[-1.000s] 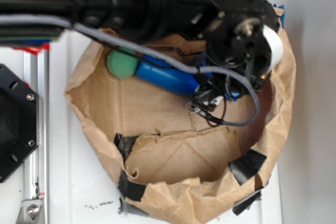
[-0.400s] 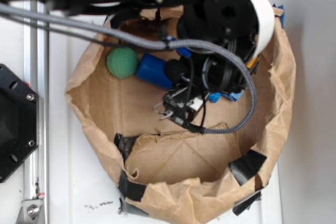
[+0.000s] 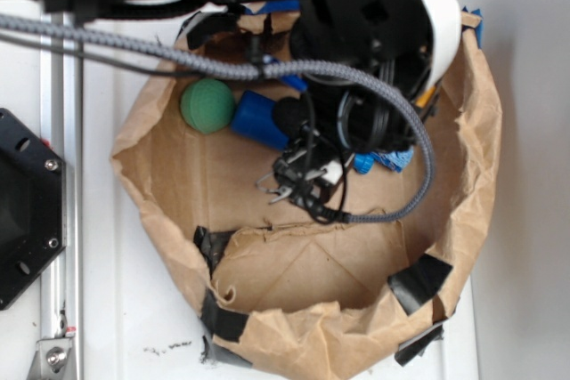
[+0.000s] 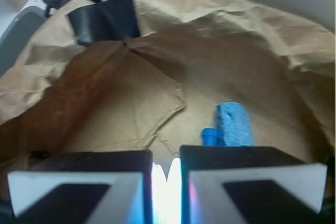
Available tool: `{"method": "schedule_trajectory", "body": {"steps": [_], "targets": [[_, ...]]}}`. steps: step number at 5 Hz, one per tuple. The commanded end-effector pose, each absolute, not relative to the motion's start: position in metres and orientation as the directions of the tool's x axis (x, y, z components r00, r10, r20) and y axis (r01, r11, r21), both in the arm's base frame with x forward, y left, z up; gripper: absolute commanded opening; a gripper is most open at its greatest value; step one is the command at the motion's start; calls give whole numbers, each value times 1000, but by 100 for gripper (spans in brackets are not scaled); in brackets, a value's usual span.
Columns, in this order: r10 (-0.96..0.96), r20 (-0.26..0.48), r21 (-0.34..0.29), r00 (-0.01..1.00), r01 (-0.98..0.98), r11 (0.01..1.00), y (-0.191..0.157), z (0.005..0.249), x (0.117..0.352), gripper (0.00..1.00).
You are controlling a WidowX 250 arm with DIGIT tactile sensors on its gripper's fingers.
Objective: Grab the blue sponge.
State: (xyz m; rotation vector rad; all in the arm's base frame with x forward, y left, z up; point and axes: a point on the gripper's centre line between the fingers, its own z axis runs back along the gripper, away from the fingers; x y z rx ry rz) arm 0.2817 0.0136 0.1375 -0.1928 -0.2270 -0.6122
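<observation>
Sponge (image 4: 234, 124), ball (image 3: 207, 105), bottle (image 3: 260, 118) inside paper bag (image 3: 303, 327)

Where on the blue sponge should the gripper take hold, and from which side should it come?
A judgement: grip the blue sponge across its narrow width, fingers on its two long faces, coming down from above. In the wrist view it lies just ahead and right of the gripper, its long side pointing away, so the gripper needs to shift right. A small blue piece sits at its left; the brown paper bag wall rises beyond.
</observation>
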Motion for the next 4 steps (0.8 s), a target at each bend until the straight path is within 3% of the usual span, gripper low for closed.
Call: {"method": "schedule_trajectory", "body": {"steps": [1, 2, 4], "targets": [[-539, 281, -49, 794, 573, 818, 22, 132, 302, 100], [-570, 288, -25, 769, 602, 798, 31, 124, 316, 100], [-736, 258, 68, 626, 748, 660, 35, 116, 313, 100]]}}
